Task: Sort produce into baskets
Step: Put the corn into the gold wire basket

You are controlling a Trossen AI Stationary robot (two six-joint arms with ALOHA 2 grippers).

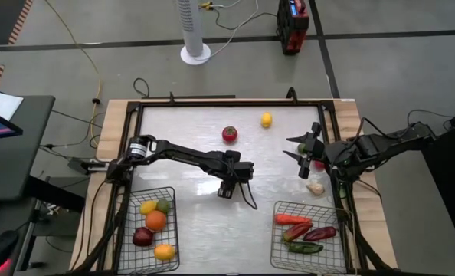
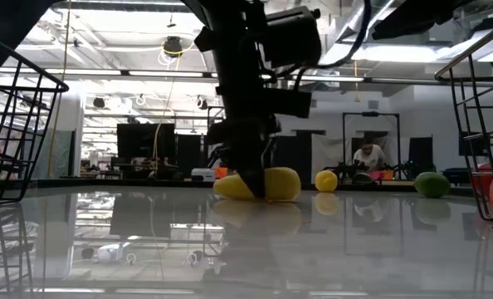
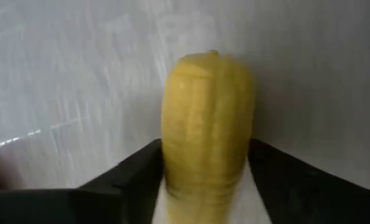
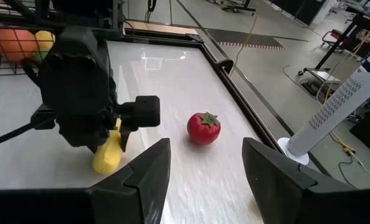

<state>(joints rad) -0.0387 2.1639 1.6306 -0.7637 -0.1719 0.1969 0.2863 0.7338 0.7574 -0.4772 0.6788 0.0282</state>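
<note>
My left gripper (image 1: 226, 190) is at the table's middle, shut on a yellow ridged elongated piece (image 3: 207, 124) that lies on the table (image 2: 281, 184). My right gripper (image 1: 295, 148) is open and empty above the table's right half; a red piece (image 1: 318, 163) lies below its arm. A red tomato (image 1: 229, 134), a yellow lemon (image 1: 266, 119) and a whitish garlic bulb (image 1: 315, 188) lie loose. The left wire basket (image 1: 170, 230) holds several round pieces. The right wire basket (image 1: 277, 238) holds several elongated ones. My left gripper pinches the yellow piece's two long sides (image 3: 172, 168) between its two fingers (image 3: 135, 171). The fingers come from above, pointing down, and lie across the piece. The piece lies level on the table (image 2: 222, 187), sticking out on both sides of the fingers.
A green round piece (image 2: 431, 184) lies on the table toward the right basket. The raised table frame (image 1: 212, 101) runs around the white tabletop. Bare tabletop lies between the two baskets at the near edge. A person shows far off in the room (image 2: 368, 156).
</note>
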